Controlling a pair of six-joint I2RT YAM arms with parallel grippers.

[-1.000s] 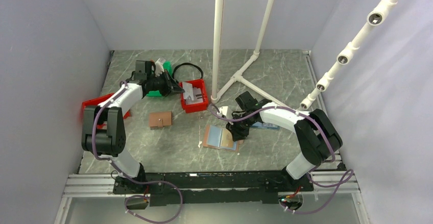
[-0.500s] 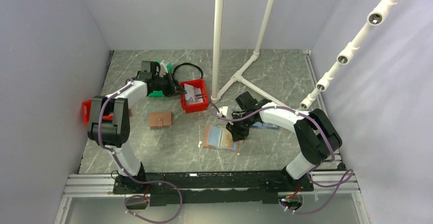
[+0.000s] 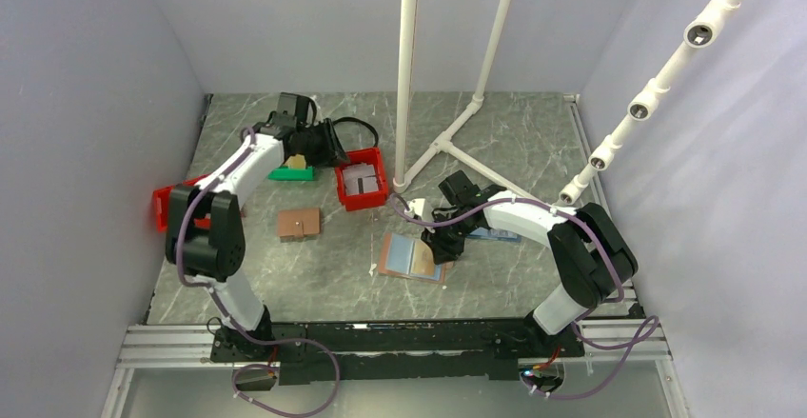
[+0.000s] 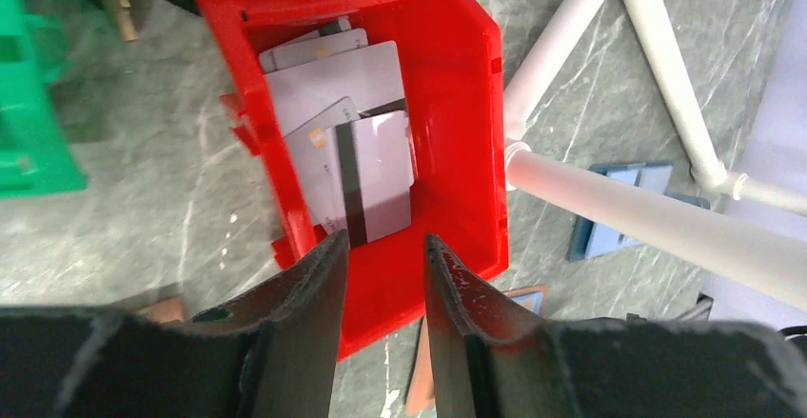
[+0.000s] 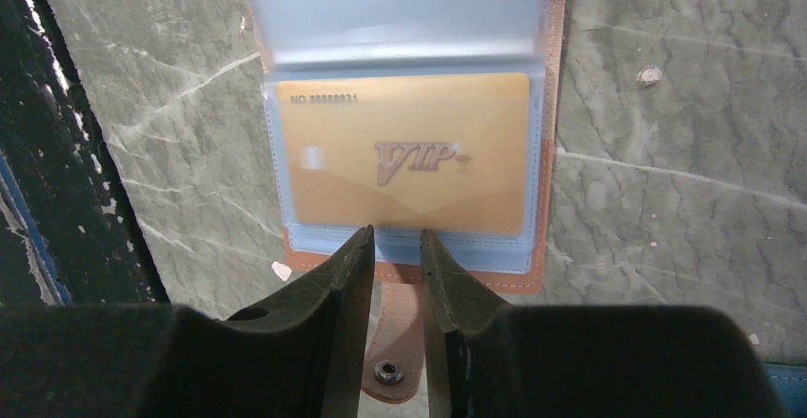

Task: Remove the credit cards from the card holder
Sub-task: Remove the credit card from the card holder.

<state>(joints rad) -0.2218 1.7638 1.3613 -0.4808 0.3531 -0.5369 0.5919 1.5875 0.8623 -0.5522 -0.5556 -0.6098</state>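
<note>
- the card holder (image 3: 411, 256) is laid open on the table (image 3: 533, 132), a gold card (image 5: 409, 151) seen in its clear sleeve.
- the right gripper (image 5: 395, 235) is set at its near edge over the snap tab (image 5: 385, 370), jaws narrowly parted, nothing clamped.
- the left gripper (image 4: 385, 240), partly open and empty, is held over the red bin (image 4: 457, 123) where credit cards (image 4: 366, 85) lie.
- judged mid-task: next, the gold card must be slid out while the holder is steadied.

Cards (image 4: 352, 142) in bin (image 4: 466, 85) just ahead of left tool (image 4: 385, 247), open holder (image 5: 547, 151) under right tool (image 5: 397, 242), one card (image 5: 409, 151) inside it
</note>
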